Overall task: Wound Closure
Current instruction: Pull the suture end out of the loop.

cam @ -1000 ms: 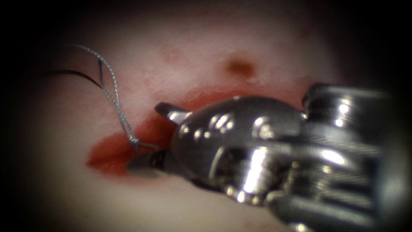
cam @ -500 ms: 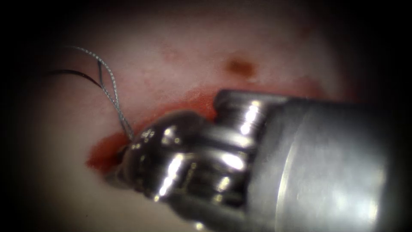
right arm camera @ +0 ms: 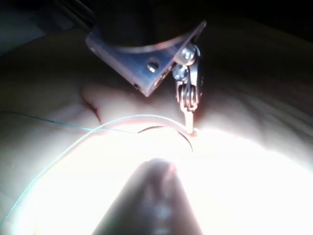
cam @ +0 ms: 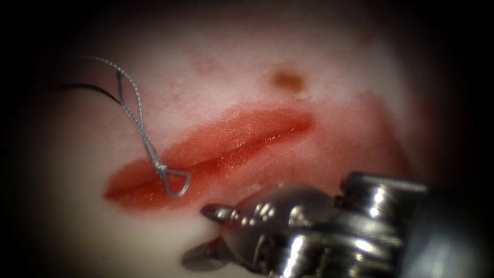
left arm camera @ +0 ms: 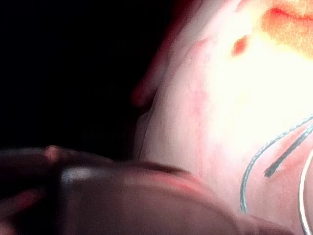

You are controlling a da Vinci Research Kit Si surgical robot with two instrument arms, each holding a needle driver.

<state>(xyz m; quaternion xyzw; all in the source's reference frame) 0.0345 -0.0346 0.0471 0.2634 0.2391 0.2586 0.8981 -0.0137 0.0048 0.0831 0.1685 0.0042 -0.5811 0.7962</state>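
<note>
Pale tissue (cam: 247,77) is the background, with a cut (cam: 231,141) running slantwise across it and red fluid (cam: 355,139) pooled in and around the cut; a grey twisted thread (cam: 136,110) comes down from the upper left and ends in a small knotted loop (cam: 175,183) lying on the cut's left end; a thin dark thread (cam: 87,87) lies further left. A second ago the right tool (cam: 208,234) covered the cut's left end at the loop, and half a second ago it pushed further left; it has now drawn back toward the right, below the cut, jaws spread, holding nothing; the loop lies as before, so the whole cut is open to view. In the right wrist view the left tool (right arm camera: 189,125) points down with jaws pressed together, apparently pinching the needle (right arm camera: 161,128) close to one end of its curve; whether the needle enters the tissue cannot be told. No brand, label or writing can be read.
</note>
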